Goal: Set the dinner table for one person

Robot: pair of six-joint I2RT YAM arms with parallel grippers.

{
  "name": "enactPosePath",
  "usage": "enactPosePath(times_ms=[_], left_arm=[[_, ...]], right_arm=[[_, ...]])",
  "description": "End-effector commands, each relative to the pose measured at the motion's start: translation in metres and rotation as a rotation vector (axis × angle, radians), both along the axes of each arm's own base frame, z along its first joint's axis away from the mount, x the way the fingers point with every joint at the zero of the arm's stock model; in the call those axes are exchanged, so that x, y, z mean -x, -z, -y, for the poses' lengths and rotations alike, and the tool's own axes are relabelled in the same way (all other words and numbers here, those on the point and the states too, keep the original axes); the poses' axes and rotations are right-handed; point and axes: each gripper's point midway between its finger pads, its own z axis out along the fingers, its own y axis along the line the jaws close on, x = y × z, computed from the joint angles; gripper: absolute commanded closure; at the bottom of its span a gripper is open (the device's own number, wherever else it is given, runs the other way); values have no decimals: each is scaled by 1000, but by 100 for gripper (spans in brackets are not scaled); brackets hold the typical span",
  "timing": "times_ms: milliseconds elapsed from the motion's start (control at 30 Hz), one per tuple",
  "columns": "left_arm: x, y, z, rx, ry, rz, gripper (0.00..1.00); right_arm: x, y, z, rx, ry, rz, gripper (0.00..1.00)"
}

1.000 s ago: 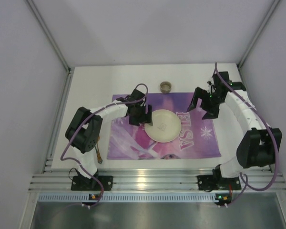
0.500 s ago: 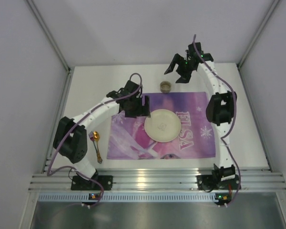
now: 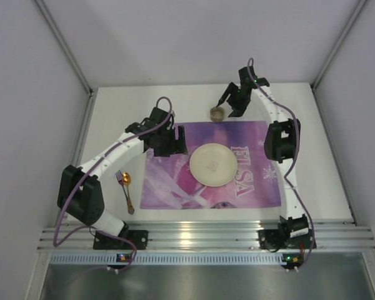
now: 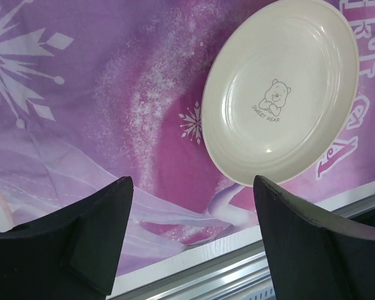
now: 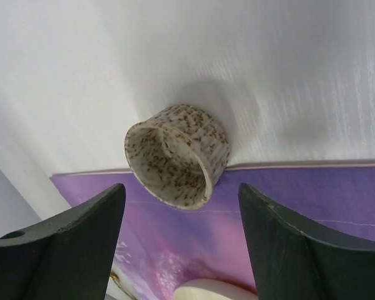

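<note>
The left arm [image 3: 109, 153] and right arm [image 3: 269, 107] were white, black-jointed, trailing purple cables [image 3: 164, 98]; the fingers [image 4: 81, 244] were black wedges.

Bare surface [image 3: 125, 112] lies open behind and beside the speckled cup [image 5: 178, 156] at the placemat's [image 3: 256, 181] far edge; the right pincer [image 3: 227, 106], spread wide, faces it unobstructed.

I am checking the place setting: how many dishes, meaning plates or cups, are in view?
2. A cream plate lies on the purple placemat; a speckled cup stands on the dinner table at the placemat's far edge. No others show.
</note>
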Motion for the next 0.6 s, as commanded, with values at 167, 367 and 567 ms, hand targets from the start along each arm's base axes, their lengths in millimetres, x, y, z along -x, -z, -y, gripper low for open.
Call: enactPosePath(times_ms=[167,367,567], left_arm=[[0,-2,0,32,5,-3,18],[-1,3,-2,37,-1,-10,18],[0,5,-5,40,-6,-18,18]], right_arm=[[-18,23,3,77,101,19,36],[-16,40,0,113,111,2,62],[-17,44,-5,111,108,6,91]])
